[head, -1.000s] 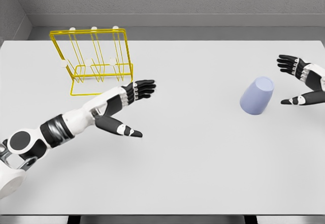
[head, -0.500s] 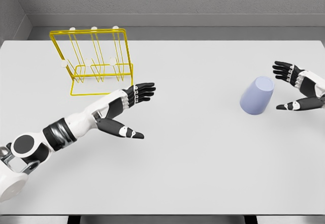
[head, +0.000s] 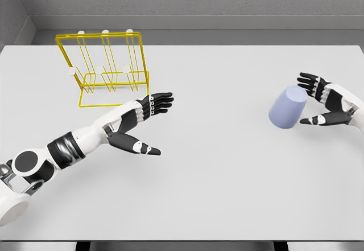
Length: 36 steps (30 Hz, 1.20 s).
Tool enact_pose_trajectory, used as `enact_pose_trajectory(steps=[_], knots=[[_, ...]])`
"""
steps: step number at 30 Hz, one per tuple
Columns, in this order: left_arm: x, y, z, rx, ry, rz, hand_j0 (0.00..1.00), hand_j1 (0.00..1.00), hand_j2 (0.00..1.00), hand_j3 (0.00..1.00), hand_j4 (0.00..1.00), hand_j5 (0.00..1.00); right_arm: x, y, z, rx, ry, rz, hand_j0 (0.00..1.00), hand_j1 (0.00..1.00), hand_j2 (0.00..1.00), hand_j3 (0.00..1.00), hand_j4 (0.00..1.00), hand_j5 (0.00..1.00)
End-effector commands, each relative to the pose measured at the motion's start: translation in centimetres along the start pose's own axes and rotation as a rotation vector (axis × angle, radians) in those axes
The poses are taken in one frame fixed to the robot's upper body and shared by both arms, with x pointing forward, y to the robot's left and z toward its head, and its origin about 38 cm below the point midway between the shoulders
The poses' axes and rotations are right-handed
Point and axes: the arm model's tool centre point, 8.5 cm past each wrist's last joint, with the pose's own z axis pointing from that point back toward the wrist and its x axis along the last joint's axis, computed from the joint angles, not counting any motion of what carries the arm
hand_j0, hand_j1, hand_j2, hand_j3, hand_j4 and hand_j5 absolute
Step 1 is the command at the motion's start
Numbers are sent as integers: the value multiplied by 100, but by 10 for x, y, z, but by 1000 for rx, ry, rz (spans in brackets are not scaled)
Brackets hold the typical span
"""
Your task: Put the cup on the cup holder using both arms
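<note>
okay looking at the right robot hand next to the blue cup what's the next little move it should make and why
Probably ease the right robot hand a little further left and close its fingers around the blue cup. The hand is open just to the cup's right, fingers near the rim and thumb lower, apparently not gripping it yet. The yellow cup holder stands far across the table, with the left robot hand open near it.

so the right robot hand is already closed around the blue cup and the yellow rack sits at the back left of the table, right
Not quite. In the head view the right robot hand is open beside the blue cup, fingers spread, not closed around it. The yellow rack does sit at the back left of the table.
</note>
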Motion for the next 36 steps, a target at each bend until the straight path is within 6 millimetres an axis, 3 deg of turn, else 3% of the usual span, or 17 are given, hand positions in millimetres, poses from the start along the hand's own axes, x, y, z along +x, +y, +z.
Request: enact_pose_trajectory(steps=[1,36], knots=[[0,0,0,1,-1,3,100,100,100,100,100,100,-1,2,-3,-2,-6,-14,100,100,100,100,100,100],[-1,2,1,5,4,3,100,100,100,100,100,100,-11,19,-11,29,2,-40,100,100,100,100,100,100]])
